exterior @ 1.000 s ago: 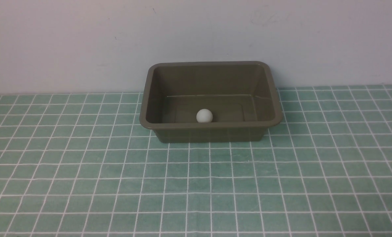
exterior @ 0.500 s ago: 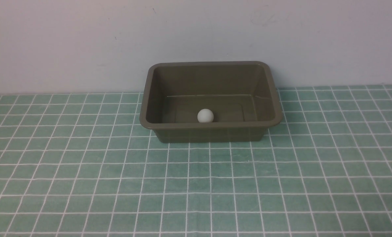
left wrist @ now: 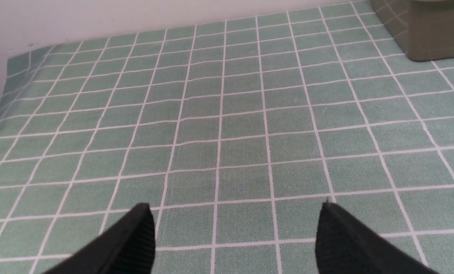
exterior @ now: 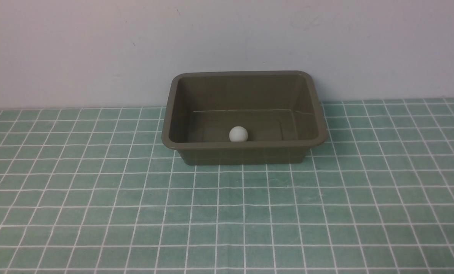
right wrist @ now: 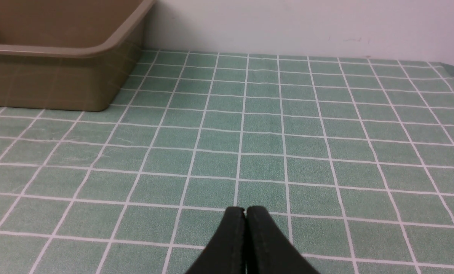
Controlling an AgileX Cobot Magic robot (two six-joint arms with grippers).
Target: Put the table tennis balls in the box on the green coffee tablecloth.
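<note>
Olive-drab box [exterior: 246, 154]: rectangular plastic bin without a lid, standing upright on the tablecloth near the pale wall [exterior: 97, 53].
White table tennis ball [exterior: 238, 134]: inside the box, close to its near wall.
Teal-green tablecloth [exterior: 230, 213]: spread flat, with a white-lined grid.
Left gripper [left wrist: 234, 228]: jaws wide apart, holding nothing.
Right gripper [right wrist: 245, 211]: fingertips together, nothing between them.

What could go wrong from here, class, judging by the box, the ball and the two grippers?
1. The ball lies loose on the box's floor, so a knock might set it rolling.
2. The left gripper stands open and empty; lowered carelessly, it might snag the cloth.
3. The box has no lid, so tipping it could spill the ball.
</note>
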